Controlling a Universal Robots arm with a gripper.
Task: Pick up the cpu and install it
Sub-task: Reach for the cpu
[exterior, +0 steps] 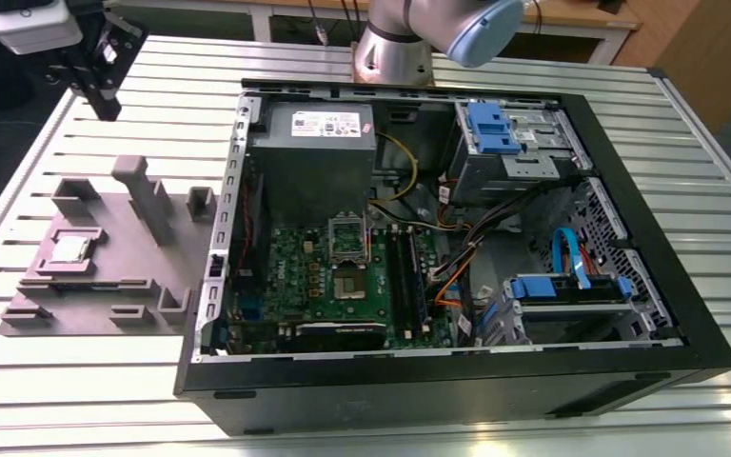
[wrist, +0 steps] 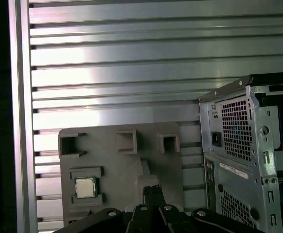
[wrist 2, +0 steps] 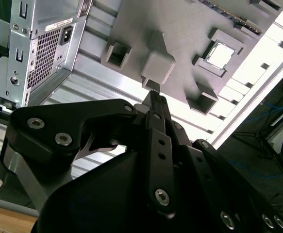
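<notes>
Currently: approach for pick, cpu (exterior: 71, 249) ungrasped | gripper (wrist 2: 154, 98) pinched together, empty, raised clear of jig (exterior: 137, 276) | cpu seated in jig pocket | grasp likely needs jaws apart, centred over cpu

Slatted table (exterior: 73, 400): case (exterior: 442, 386), perhaps plastic fixture (exterior: 137, 262)

The text "DELL" is legible on the green motherboard. A white label (exterior: 325, 122) sits on top of the power supply (exterior: 308, 167), near the far edge of the computer case (exterior: 467, 390), with print too small to read. In the second wrist view a narrow white sticker (wrist 2: 58, 25) on the case's rear panel, just beside the power inlet (wrist 2: 67, 34), carries unreadable lines. Any marking on the cpu (wrist: 85, 187) lid cannot be made out.
</notes>
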